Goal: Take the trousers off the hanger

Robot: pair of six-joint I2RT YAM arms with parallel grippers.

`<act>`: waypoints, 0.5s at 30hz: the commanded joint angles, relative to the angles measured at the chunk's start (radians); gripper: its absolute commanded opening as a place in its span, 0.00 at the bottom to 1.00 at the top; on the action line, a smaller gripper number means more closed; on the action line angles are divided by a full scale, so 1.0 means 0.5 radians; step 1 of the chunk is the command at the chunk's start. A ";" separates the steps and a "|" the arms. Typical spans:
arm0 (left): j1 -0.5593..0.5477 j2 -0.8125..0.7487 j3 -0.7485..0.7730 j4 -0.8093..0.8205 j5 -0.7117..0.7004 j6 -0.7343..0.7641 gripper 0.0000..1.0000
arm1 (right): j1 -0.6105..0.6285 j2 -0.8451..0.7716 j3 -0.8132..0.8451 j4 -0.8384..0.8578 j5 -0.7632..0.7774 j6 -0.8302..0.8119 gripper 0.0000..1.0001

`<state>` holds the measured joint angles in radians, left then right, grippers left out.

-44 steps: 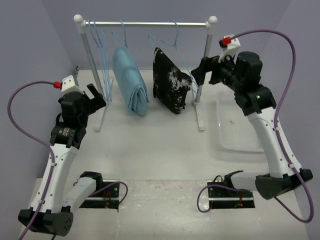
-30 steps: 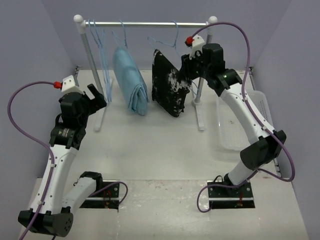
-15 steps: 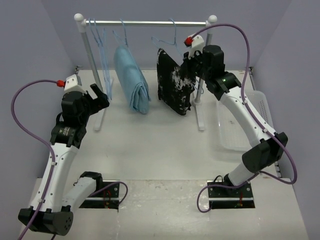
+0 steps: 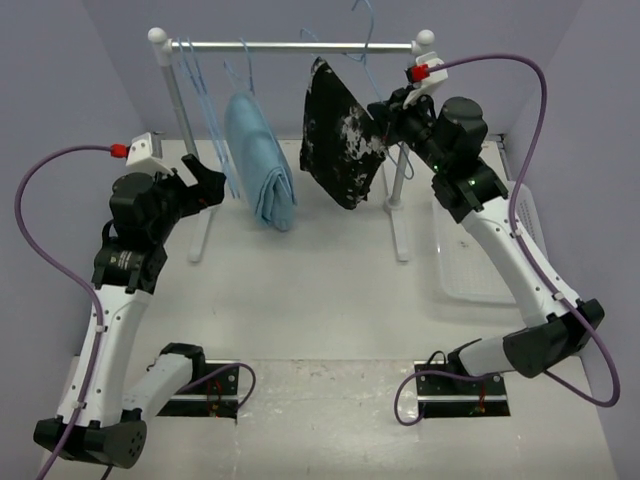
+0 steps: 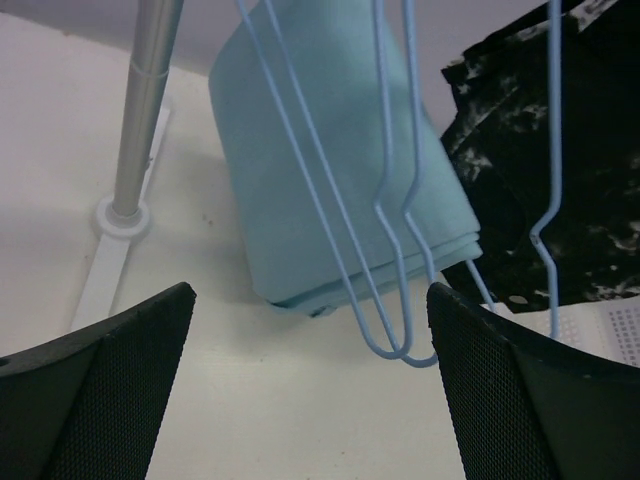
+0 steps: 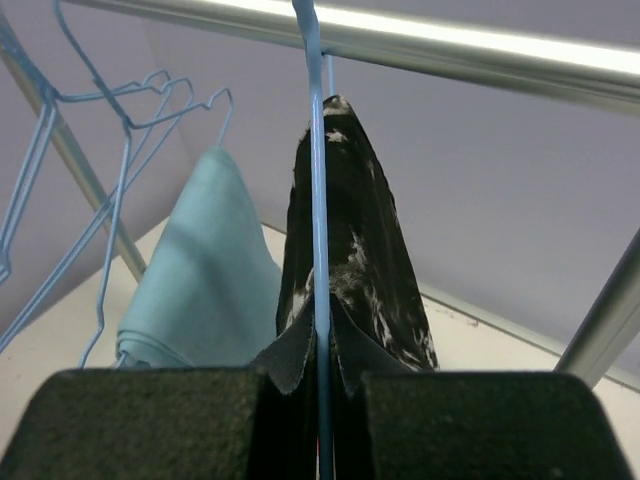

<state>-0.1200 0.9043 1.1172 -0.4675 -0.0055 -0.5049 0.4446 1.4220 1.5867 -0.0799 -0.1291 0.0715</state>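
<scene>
The trousers [image 4: 338, 140], black with white speckles, hang folded over a light-blue wire hanger [image 4: 362, 40] whose hook stands above the rail [image 4: 290, 45]. My right gripper [image 4: 384, 118] is beside the trousers' right edge, shut on the hanger's wire. The right wrist view shows that wire [image 6: 318, 200] running straight up between the closed pads of the right gripper [image 6: 318, 410], with the trousers [image 6: 355, 240] draped behind it. My left gripper [image 4: 200, 178] is open near the rack's left post. In the left wrist view the left gripper [image 5: 310, 400] holds nothing, and the trousers [image 5: 570, 180] are at the far right.
A plain light-blue garment [image 4: 262, 160] hangs on the rail left of the trousers. Several bare blue hangers [image 4: 200, 90] dangle near the left post, close in front of my left fingers [image 5: 390, 250]. A clear plastic tray [image 4: 470, 275] lies on the table at the right.
My right gripper closed on the hanger and raised it, moving the trousers up, with the hook now above the rail. My left arm lifted slightly.
</scene>
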 commanded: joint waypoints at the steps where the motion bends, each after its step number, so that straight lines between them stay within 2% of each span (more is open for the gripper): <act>1: 0.004 -0.038 0.161 0.140 0.195 0.019 1.00 | 0.016 -0.144 0.112 0.495 -0.058 0.078 0.00; 7: -0.048 -0.020 0.275 0.288 0.502 -0.030 1.00 | 0.022 -0.352 -0.188 0.473 -0.036 0.133 0.00; 10: -0.152 -0.008 0.309 0.416 0.517 -0.079 1.00 | 0.028 -0.503 -0.387 0.522 0.007 0.164 0.00; 12: -0.321 0.068 0.336 0.517 0.505 -0.092 1.00 | 0.037 -0.601 -0.452 0.556 0.019 0.161 0.00; 13: -0.492 0.115 0.367 0.527 0.408 -0.089 1.00 | 0.040 -0.622 -0.483 0.546 0.031 0.155 0.00; 15: -0.655 0.292 0.496 0.530 0.327 -0.052 1.00 | 0.050 -0.665 -0.480 0.504 0.059 0.145 0.00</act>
<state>-0.3485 0.9546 1.2846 -0.2882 0.1776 -0.5316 0.4591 1.1759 1.3071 -0.0605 -0.1398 0.1356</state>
